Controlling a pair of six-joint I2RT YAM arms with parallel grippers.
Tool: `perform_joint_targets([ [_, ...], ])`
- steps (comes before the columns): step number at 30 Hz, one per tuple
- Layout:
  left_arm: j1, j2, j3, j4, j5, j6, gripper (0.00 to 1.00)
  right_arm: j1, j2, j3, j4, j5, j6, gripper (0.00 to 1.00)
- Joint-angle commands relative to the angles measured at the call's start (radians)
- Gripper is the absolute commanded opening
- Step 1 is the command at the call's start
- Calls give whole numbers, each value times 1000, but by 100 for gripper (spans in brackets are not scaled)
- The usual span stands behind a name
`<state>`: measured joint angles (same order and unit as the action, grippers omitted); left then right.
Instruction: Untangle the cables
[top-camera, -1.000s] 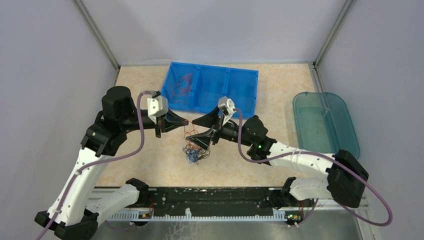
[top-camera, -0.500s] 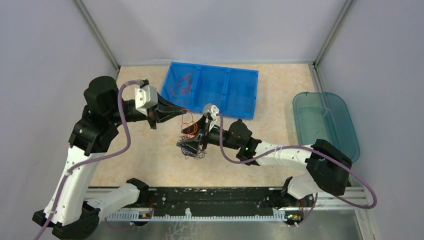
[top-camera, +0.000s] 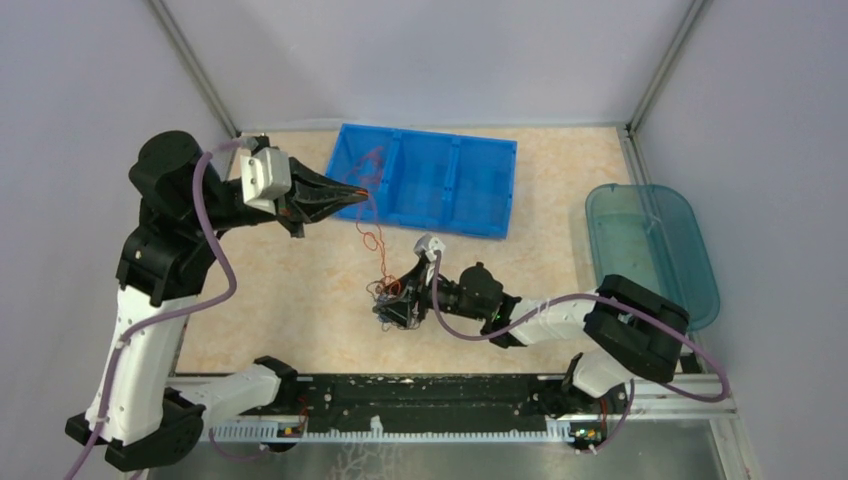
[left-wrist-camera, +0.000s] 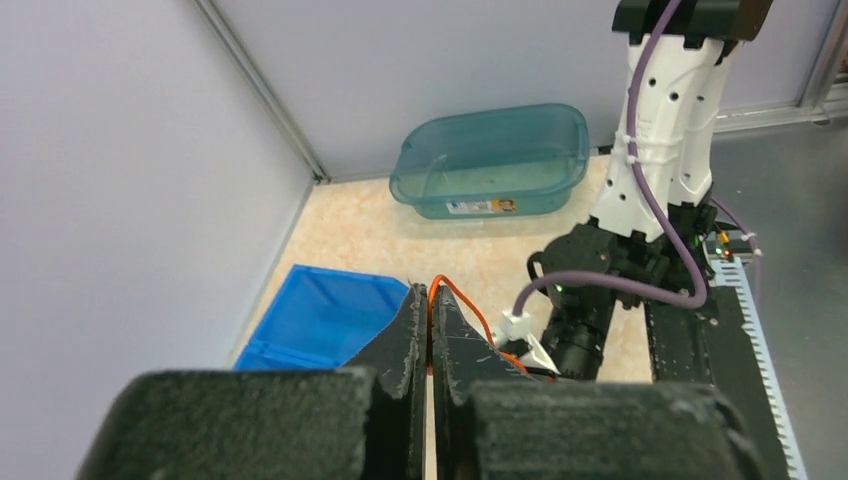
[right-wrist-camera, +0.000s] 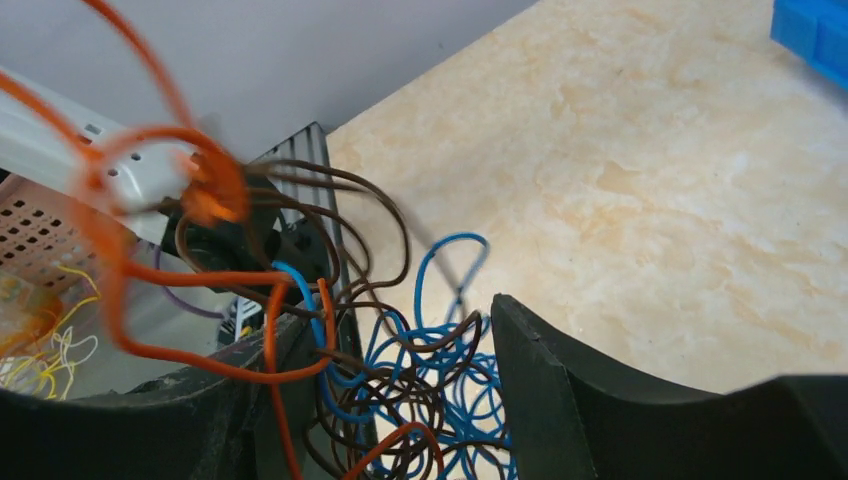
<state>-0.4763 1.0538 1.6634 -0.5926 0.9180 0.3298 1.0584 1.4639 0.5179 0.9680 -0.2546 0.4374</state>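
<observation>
The cables form a small clump (top-camera: 385, 292) of blue, brown and orange wires hanging above the table's middle. My right gripper (top-camera: 398, 306) sits low over the clump, its jaws apart with the blue and brown loops (right-wrist-camera: 430, 380) between the fingers (right-wrist-camera: 560, 380); the right gripper (right-wrist-camera: 400, 320) is open. An orange cable (top-camera: 372, 235) runs from the clump up to my left gripper (top-camera: 358, 193), which is raised near the blue bin and shut on it. In the left wrist view the orange cable (left-wrist-camera: 470, 305) loops out of the left gripper (left-wrist-camera: 431, 300).
A blue bin (top-camera: 470, 190) with three compartments stands at the back; a red wire (top-camera: 365, 165) lies in its left compartment. A teal tub (top-camera: 650, 250) sits at the right. Grey walls enclose the table on three sides.
My left gripper has risen, drawing the orange cable out of the clump. My right gripper has dropped toward the near side over the clump, its jaws narrowing.
</observation>
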Motion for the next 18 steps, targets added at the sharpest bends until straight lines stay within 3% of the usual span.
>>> perform_joint_targets([
  [1, -6, 13, 85, 61, 12, -17, 0, 6, 22, -40, 114, 33, 11, 61],
  [13, -6, 31, 159, 169, -28, -58, 0, 7, 35, -93, 136, 62, 30, 62],
  [18, -6, 8, 107, 141, -22, -46, 0, 6, -57, -70, 26, 73, -23, 77],
])
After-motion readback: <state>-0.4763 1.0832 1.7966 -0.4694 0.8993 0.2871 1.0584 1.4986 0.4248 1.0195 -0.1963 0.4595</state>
